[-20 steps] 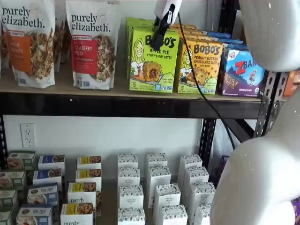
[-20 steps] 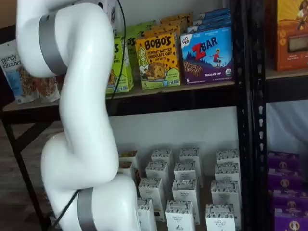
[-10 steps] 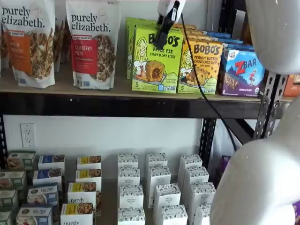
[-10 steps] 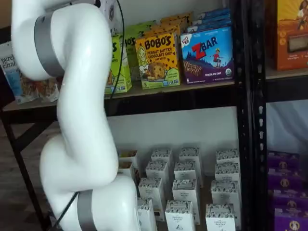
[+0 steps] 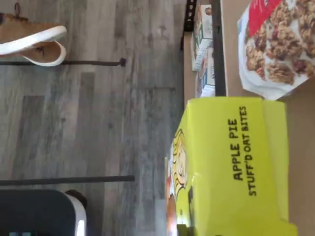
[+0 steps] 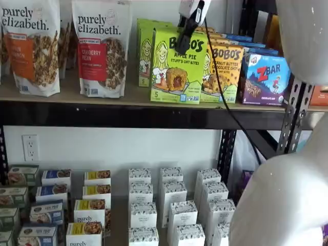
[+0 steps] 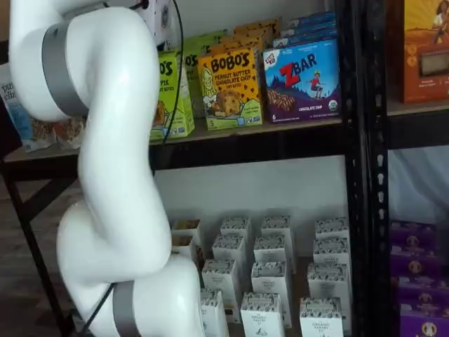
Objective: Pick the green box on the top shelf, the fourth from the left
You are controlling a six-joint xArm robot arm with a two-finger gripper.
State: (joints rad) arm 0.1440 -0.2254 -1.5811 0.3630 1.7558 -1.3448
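The green box [image 6: 178, 69], a lime Bobo's Apple Pie carton, stands at the front of the top shelf [image 6: 77, 98] and overlaps the yellow-orange Bobo's box. My gripper [image 6: 187, 31] reaches down from above, its black fingers closed on the carton's top edge. The wrist view shows the carton's top [image 5: 231, 167] close up, marked "Apple Pie Stuff'd Oat Bites". In a shelf view the carton [image 7: 170, 95] is half hidden behind my white arm. More green cartons [image 6: 145, 51] stand behind it.
Purely Elizabeth granola bags [image 6: 100, 48] stand left of the carton. A yellow-orange Bobo's box [image 6: 227, 69] and a ZBar box [image 6: 264, 77] stand to its right. A black rack upright [image 6: 294, 115] and my white arm [image 6: 292, 189] fill the right. Small boxes [image 6: 143, 205] fill the lower shelf.
The green box has moved to the right and toward the shelf's front with my gripper on it, now covering part of the yellow-orange box. My arm shifted with it.
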